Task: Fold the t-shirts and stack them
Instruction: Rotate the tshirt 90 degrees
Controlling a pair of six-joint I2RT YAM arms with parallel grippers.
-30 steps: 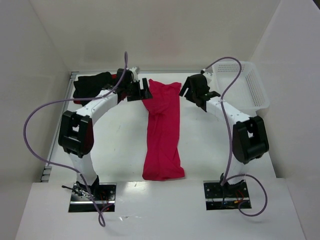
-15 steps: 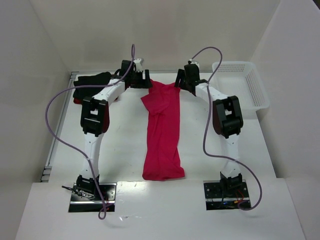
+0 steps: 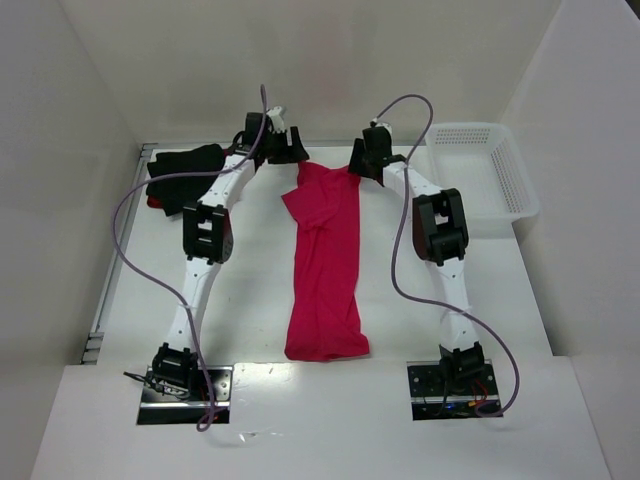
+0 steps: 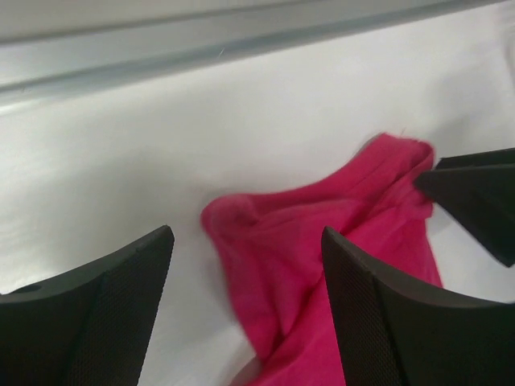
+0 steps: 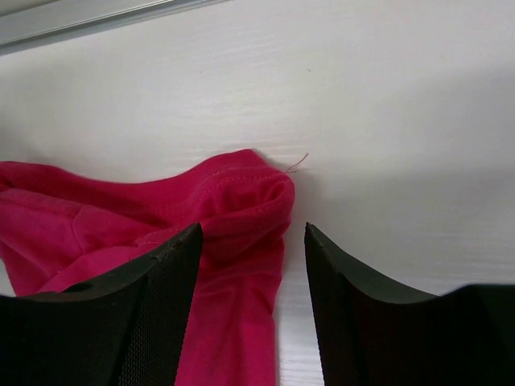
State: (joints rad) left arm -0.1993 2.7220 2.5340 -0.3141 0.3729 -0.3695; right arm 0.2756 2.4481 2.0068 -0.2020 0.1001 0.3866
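The crimson-pink t-shirt (image 3: 325, 270) lay stretched in 1 long, narrow band down the middle of the worktop (image 3: 250, 300), its near end towards the arm bases and its far end bunched between the 2 grippers. The left gripper (image 4: 247, 235) stood with its jaws apart over the far-left corner of the cloth, a rumpled lobe of fabric lying between the fingers but not pinched. The right gripper (image 5: 251, 229) was likewise unclenched, its fingers set either side of the rolled far-right corner, where a loose thread stuck out from the hem. Neither had taken hold of anything.

A black t-shirt (image 3: 185, 165) sat folded at the far-left corner, with a sliver of darker red t-shirt (image 3: 152, 203) showing under it. A white basket (image 3: 520, 200) stood at the far right, well apart from the cloth.

The fabric looked light, limp and soft. It would likely sag and drape from wherever it was lifted, and a shallow pinch could catch only the top layer. The thicker hemmed corners at the far end seemed the surest places to grip, 1 for each gripper, closing low against the worktop so that every layer came up together. Lifted evenly, the band could probably be carried back over itself towards the near end.
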